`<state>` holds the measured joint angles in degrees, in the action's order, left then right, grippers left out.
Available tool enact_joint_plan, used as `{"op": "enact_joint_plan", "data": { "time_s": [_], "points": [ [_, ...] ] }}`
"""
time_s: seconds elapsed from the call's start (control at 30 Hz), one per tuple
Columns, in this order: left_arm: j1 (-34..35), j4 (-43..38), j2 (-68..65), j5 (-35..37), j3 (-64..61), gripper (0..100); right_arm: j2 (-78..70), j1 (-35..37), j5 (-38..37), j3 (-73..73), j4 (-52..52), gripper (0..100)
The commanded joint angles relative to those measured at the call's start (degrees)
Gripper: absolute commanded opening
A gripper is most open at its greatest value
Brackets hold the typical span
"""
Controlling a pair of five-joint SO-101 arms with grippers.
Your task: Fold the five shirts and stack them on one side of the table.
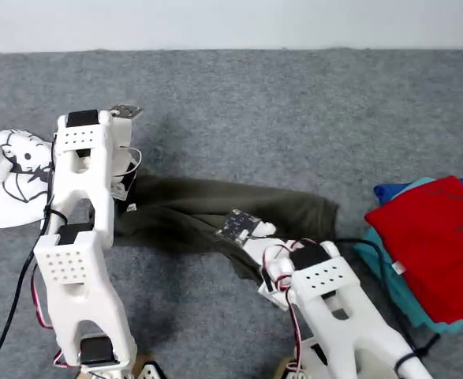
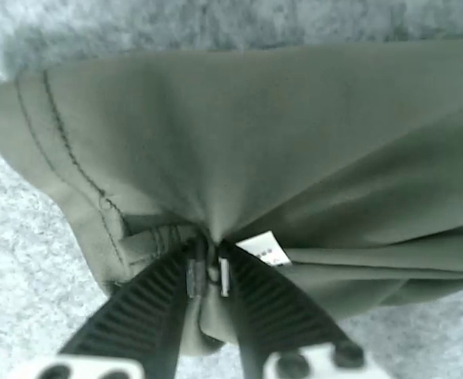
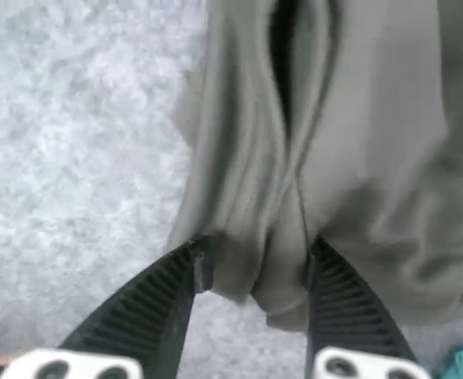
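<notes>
An olive green shirt [image 1: 215, 201] lies crumpled across the middle of the grey table [image 1: 294, 110]. My left gripper [image 1: 125, 197] is at the shirt's left end. In the left wrist view the left gripper [image 2: 206, 272] is shut on a pinch of the olive shirt [image 2: 255, 134] next to its white label [image 2: 264, 248]. My right gripper [image 1: 243, 237] is over the shirt's near edge. In the right wrist view the right gripper [image 3: 255, 268] is open, and a bunched fold of the olive shirt [image 3: 357, 158] sits between its fingers.
A white shirt [image 1: 10, 178] with a black drawing lies crumpled at the left edge, beside the left arm. At the right edge a folded red shirt [image 1: 436, 245] tops a stack over a teal shirt [image 1: 381, 264] and a blue one [image 1: 389, 192].
</notes>
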<state>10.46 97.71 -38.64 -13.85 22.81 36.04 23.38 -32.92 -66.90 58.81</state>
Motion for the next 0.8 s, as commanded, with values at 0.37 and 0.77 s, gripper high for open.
{"op": "enact_joint_plan", "data": {
  "time_s": [0.37, 0.77],
  "points": [
    [0.44, -0.18, 3.96, -0.44, 0.22, 1, -9.54, -4.53, -5.36, 3.25, -6.20, 0.6],
    [0.44, 0.26, 4.48, -0.44, 0.40, 1, -9.54, -4.53, -5.27, 44.92, 31.60, 1.1]
  ]
}}
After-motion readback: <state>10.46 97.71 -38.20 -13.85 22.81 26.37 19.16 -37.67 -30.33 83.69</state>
